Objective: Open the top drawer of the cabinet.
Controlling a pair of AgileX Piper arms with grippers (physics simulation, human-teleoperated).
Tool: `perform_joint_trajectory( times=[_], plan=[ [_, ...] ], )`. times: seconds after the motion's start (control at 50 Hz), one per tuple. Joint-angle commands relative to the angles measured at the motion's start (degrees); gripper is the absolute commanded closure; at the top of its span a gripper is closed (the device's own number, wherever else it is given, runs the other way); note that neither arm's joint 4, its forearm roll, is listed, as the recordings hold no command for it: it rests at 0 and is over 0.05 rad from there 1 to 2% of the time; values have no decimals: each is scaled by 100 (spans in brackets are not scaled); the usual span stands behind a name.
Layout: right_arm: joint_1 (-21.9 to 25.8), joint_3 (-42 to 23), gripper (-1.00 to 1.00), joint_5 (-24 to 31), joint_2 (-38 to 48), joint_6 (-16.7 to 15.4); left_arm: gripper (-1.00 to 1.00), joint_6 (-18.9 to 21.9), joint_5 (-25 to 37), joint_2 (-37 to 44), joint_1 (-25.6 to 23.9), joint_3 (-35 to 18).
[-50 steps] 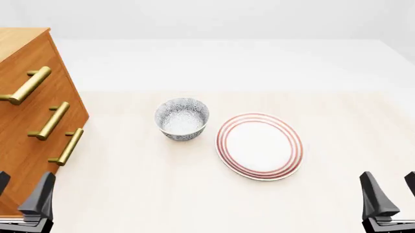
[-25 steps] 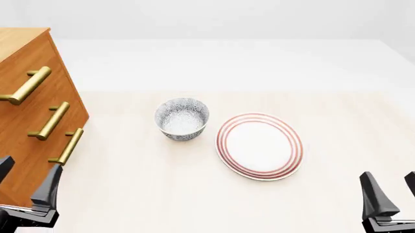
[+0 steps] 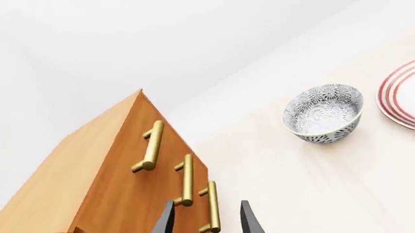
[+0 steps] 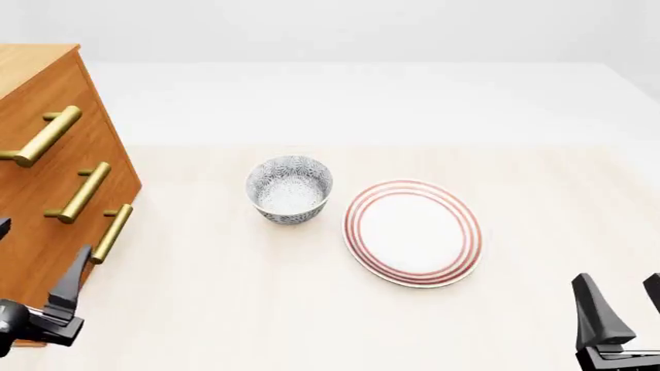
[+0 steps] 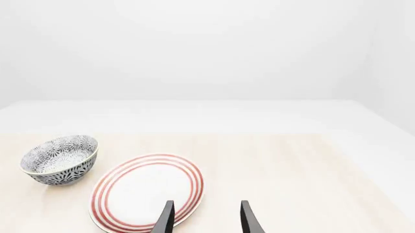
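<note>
Pale table (image 4: 258, 309); the left gripper (image 3: 206, 221), jaws apart, faces the cabinet (image 4: 42, 193). Approach step: it must rise toward the top drawer (image 4: 36, 127) handle.

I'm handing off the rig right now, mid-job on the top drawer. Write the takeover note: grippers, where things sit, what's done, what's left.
Left gripper: open, empty, low beside the large orange-brown wooden cabinet, aimed toward its lower brass handles, touching nothing.
Right gripper: open, empty, parked at the table's near right, pointing to the right of the red-ringed white plate.
The highest drawer with its brass bar handle is fully shut.
The blue-and-white patterned bowl stands just left of the plate, apart from the cabinet.
Done: only an approach by the left arm.
Left: raise the left gripper to the top handle, close on it, pull the drawer out.
</note>
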Motion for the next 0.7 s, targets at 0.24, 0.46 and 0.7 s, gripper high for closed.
perform_joint_trajectory(
  times=[0.24,0.46,0.7],
  plan=[
    [1,-3,-100,-1,3,-2,-100,1358,622,583,-25,-957],
    [-1,-3,-100,-1,3,0,-100,2497,402,889,286,-808],
    [0,-3,-100,-1,3,-1,-100,3414,6,1037,603,-548]
  ],
)
